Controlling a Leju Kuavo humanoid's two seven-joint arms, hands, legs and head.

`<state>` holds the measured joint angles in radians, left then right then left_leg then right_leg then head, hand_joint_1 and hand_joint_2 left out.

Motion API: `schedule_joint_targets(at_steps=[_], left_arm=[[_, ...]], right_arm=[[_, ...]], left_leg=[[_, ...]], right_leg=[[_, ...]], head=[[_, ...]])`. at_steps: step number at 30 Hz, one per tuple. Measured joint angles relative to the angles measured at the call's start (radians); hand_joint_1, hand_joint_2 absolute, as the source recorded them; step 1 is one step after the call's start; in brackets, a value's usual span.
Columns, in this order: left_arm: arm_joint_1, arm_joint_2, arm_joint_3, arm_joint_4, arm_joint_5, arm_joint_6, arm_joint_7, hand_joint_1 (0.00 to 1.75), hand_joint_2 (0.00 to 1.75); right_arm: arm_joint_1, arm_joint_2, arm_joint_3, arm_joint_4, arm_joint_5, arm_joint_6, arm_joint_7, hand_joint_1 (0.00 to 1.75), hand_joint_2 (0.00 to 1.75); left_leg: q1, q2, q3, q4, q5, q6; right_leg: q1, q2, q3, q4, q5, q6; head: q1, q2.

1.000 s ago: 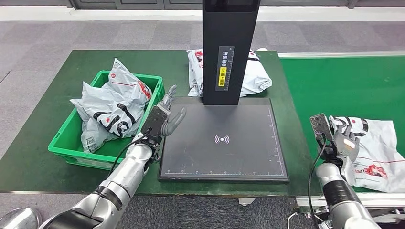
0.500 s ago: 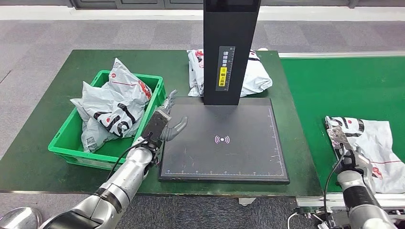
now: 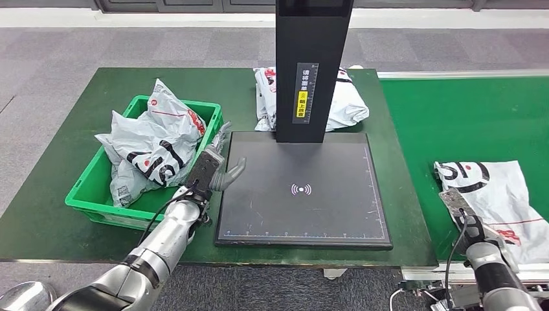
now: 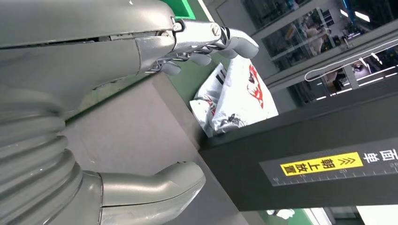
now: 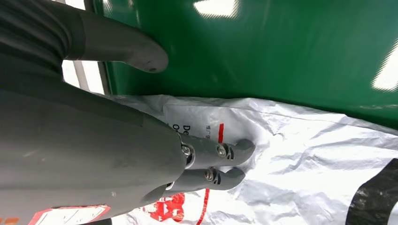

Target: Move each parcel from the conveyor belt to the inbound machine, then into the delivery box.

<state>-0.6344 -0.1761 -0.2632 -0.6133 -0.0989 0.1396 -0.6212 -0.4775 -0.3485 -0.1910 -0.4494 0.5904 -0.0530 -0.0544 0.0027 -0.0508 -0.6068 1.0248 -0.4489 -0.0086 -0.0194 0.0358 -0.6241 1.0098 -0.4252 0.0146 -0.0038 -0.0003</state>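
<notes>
Now pickup step: right hand (image 3: pixel 467 217) closing, fingers touching crumpled white plastic parcel (image 3: pixel 502 197) on green conveyor belt (image 3: pixel 453 123); no grip yet. Left hand (image 3: pixel 213 168) spread beside black scanner plate (image 3: pixel 304 194). Next: lift, carry to plate.

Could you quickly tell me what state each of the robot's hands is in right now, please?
Left hand: open, holding nothing, over the left edge of the scanner plate.
Right hand: closing, fingers on the conveyor parcel, not gripping it.
</notes>
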Motion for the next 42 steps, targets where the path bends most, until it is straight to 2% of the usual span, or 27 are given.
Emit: schedule_joint_targets(at_steps=[10, 14, 18, 28, 31, 42], left_arm=[[0.009, 0.024, 0.002, -0.001, 0.046, 0.003, -0.007, 0.0, 1.75], [0.014, 0.03, 0.006, -0.008, 0.062, 0.003, -0.003, 0.0, 1.75], [0.018, 0.033, 0.008, -0.017, 0.07, 0.004, -0.001, 0.0, 1.75], [0.028, 0.037, 0.008, -0.036, 0.071, 0.004, -0.01, 0.0, 1.75], [0.035, 0.037, 0.008, -0.047, 0.067, 0.004, -0.01, 0.0, 1.75], [0.042, 0.036, 0.008, -0.066, 0.061, 0.002, -0.01, 0.0, 1.75]], right_arm=[[-0.001, -0.016, 0.002, -0.017, 0.013, -0.069, -0.036, 1.75, 1.75], [-0.004, -0.01, 0.015, -0.053, -0.003, -0.125, -0.099, 1.75, 1.75], [0.014, 0.005, 0.039, -0.153, -0.04, -0.199, -0.155, 1.75, 1.75], [0.133, 0.076, 0.2, -0.571, -0.17, -0.24, -0.224, 1.75, 1.75], [0.152, 0.104, 0.267, -0.669, -0.187, -0.243, -0.218, 1.75, 1.75], [0.161, 0.131, 0.406, -0.791, -0.177, -0.253, -0.233, 1.75, 1.75]], left_leg=[[0.0, -0.001, 0.0, 0.0, 0.0, 0.0], [0.0, 0.0, 0.0, 0.0, 0.0, 0.0], [0.0, -0.001, 0.0, -0.001, 0.0, 0.0], [0.001, 0.0, 0.001, -0.002, 0.0, 0.0], [0.001, 0.0, 0.001, -0.002, 0.0, 0.0], [0.001, -0.001, 0.0, -0.001, 0.0, 0.0]], right_leg=[[0.0, -0.001, 0.001, 0.0, 0.0, 0.0], [0.0, -0.001, 0.001, 0.0, 0.0, 0.0], [0.0, -0.001, 0.001, 0.0, 0.0, 0.0], [0.001, -0.001, 0.001, 0.0, 0.0, 0.0], [0.001, 0.0, 0.001, 0.0, 0.0, 0.0], [0.001, -0.001, 0.001, 0.0, 0.0, 0.0]], head=[[0.0, 0.0], [0.0, 0.0], [0.0, 0.0], [0.0, 0.0], [0.0, 0.0], [0.0, 0.0]])
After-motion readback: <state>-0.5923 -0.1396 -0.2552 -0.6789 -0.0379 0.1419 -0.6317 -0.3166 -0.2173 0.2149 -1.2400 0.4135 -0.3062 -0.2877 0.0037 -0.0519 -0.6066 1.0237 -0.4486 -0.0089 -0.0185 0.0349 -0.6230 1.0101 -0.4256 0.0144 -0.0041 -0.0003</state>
